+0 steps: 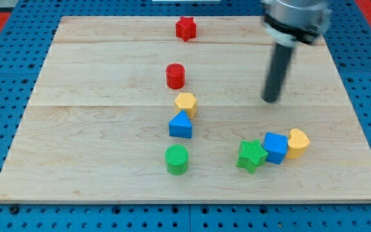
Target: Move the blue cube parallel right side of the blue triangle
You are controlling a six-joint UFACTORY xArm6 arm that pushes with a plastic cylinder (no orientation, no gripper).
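Observation:
The blue cube (275,147) lies at the board's lower right, wedged between a green star (252,155) on its left and a yellow heart-shaped block (297,143) on its right, touching both. The blue triangle (181,125) sits near the middle of the board, well to the left of the cube. My tip (272,100) is moving over the board above the cube, apart from every block, roughly level with the yellow hexagon.
A yellow hexagon (185,103) touches the blue triangle's top. A red cylinder (175,76) stands above that, a red star (185,28) near the top edge. A green cylinder (177,159) sits below the triangle. The wooden board (76,129) lies on a blue pegboard.

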